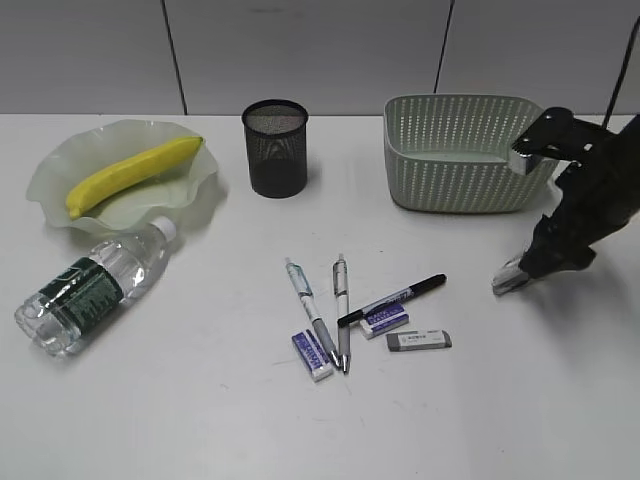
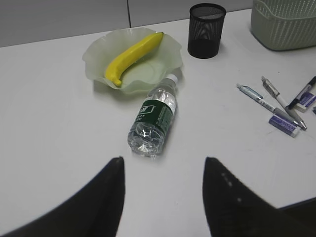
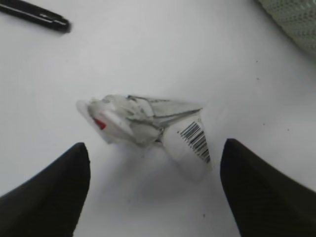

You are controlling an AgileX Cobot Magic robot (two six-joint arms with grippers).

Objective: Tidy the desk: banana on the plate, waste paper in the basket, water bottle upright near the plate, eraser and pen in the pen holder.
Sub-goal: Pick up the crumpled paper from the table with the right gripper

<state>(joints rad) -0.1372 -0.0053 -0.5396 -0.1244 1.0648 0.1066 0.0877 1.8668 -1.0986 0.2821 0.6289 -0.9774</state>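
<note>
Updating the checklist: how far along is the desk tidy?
Done: banana on the plate. In hand: right end effector open over the waste paper, not yet gripped. Left: paper into basket, lying water bottle upright, pens and erasers into pen holder.

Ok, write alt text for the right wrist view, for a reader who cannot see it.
A crumpled scrap of waste paper, white and grey with a barcode and a red mark, lies on the white desk between the open right gripper. A black pen crosses the top left corner and the pale green basket shows top right.
</note>
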